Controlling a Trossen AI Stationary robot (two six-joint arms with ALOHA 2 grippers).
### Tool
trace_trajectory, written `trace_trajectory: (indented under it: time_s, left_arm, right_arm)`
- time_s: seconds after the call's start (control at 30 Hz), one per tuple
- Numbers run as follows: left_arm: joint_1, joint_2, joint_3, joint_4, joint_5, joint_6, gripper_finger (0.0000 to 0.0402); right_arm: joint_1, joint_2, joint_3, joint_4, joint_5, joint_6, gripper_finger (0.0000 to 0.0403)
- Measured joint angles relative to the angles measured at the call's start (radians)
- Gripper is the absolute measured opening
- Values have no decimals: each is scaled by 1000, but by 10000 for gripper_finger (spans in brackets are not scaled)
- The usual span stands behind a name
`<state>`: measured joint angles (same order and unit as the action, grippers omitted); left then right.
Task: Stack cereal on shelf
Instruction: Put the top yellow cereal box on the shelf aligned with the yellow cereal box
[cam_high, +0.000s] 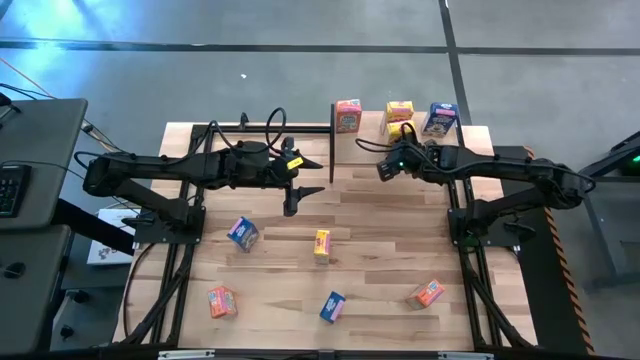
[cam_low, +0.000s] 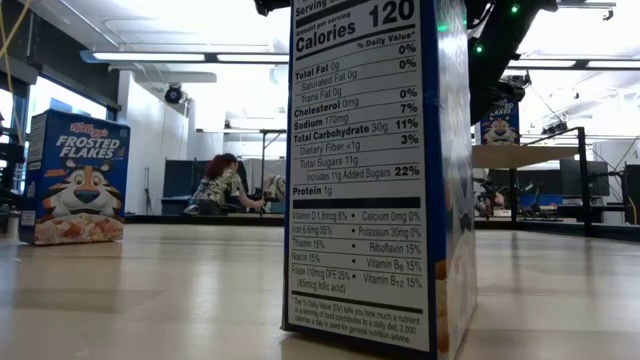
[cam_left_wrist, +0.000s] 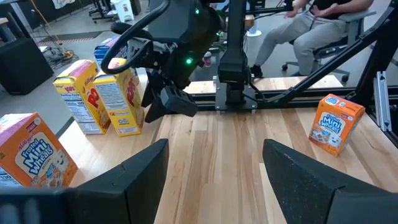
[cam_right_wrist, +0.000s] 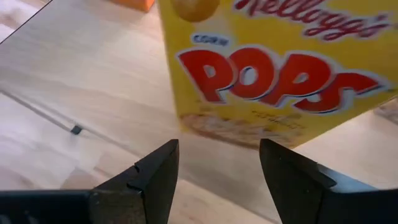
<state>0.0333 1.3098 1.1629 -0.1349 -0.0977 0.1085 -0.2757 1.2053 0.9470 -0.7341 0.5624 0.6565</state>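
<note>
Wood counter (cam_high: 380, 220) w/ five cereal boxes (cam_high: 243, 233) loose on it, front half. Shelf (cam_high: 470, 135) at far edge carries four boxes (cam_high: 348, 115) upright.

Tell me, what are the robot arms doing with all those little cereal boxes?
They are putting cereal boxes up on a small shelf. The right gripper is open and empty, right in front of a yellow box on the shelf. An orange-pink box, another yellow box and a blue box stand there too. The left gripper hovers open and empty over the table, where five more boxes wait.
</note>
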Motion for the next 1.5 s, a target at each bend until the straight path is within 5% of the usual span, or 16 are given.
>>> trace_trajectory:
  time_s: [0.47,1.5]
  left_arm:
    - [0,0,0,0,0,0,252]
    - [0,0,0,0,0,27,252]
  right_arm:
    - [2,0,0,70,-74,7,217]
    - [1,0,0,170,-12,-27,217]
